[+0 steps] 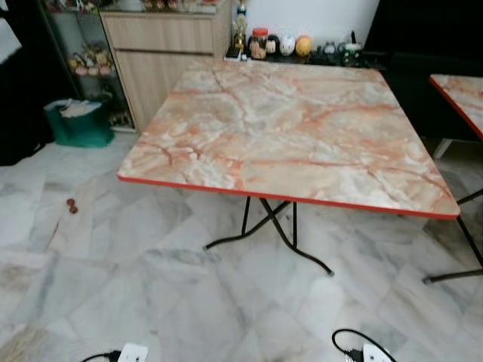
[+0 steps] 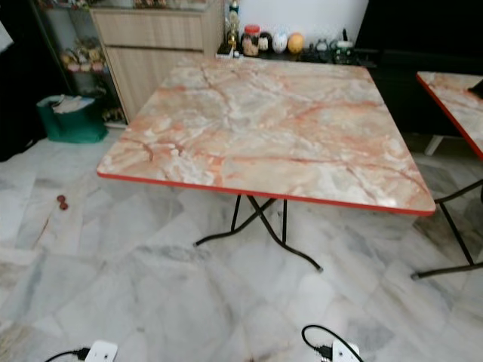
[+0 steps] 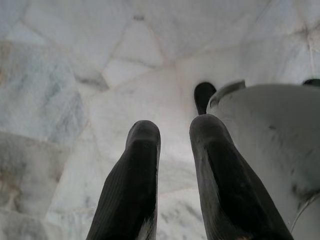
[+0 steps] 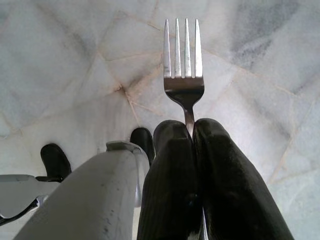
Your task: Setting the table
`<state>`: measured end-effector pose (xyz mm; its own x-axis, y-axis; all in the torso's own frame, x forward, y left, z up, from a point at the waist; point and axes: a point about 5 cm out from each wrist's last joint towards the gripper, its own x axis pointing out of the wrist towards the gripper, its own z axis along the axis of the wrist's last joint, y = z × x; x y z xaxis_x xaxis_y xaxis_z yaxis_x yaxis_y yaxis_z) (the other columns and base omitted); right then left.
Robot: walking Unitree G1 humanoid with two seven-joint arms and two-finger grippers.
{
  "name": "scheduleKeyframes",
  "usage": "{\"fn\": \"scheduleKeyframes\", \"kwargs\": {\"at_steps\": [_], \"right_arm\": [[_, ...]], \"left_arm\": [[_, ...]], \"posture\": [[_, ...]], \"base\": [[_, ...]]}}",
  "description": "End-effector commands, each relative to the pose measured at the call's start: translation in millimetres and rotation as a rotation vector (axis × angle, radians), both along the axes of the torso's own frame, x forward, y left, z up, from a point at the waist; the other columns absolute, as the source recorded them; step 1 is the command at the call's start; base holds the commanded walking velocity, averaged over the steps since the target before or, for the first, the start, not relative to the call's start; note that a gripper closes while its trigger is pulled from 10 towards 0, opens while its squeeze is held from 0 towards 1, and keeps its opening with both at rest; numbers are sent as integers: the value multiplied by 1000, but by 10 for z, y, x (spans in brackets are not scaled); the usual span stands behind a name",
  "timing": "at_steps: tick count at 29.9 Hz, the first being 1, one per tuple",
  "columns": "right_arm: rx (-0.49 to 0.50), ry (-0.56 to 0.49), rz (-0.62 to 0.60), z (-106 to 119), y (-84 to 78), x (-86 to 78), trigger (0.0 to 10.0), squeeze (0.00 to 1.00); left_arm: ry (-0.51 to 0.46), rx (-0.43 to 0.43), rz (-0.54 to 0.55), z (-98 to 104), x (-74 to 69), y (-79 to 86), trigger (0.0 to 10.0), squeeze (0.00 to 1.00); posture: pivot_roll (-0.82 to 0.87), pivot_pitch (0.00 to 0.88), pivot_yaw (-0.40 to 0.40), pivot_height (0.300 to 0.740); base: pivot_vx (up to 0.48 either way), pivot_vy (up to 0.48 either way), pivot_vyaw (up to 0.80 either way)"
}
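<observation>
I note the right gripper pinched tight on the neck of a steel fork, tines pointing past the fingertips over pale marble floor, while the left gripper hangs parted by a narrow gap, holding nothing. The square table, centre frame, has a glossy orange-veined top, red rim and thin black crossed legs. Open floor lies along its near edge; a second table stands at right.

Left claw, fingers slightly apart and empty, above pale marble floor, beside a grey robot leg.
</observation>
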<state>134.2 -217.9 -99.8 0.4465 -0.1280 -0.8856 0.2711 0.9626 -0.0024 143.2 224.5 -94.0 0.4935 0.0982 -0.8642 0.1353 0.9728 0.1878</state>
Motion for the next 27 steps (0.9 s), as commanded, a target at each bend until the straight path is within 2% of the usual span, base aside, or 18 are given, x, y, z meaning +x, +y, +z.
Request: {"fn": "scheduleKeyframes", "kwargs": {"at_steps": [1,20,24,27], "right_arm": [[-6,-10,-8,10,-25,11,10000,0],[4,-7,-14,10,-31,12,10000,0],[2,-14,-14,17,-34,28,10000,0],[-5,-18,-4,22,-33,42,10000,0]], "left_arm": [[19,22,-16,-15,-51,22,10000,0],[18,25,-1,-11,-41,30,10000,0],[17,24,-3,-9,-34,29,10000,0],[16,25,-2,-6,-27,29,10000,0]], "posture": [[46,0,-29,727],[51,0,-32,727],[54,0,-34,727],[54,0,-35,727]], "base": [[0,0,0],[0,-281,0],[0,-287,-580],[0,-305,0]]}}
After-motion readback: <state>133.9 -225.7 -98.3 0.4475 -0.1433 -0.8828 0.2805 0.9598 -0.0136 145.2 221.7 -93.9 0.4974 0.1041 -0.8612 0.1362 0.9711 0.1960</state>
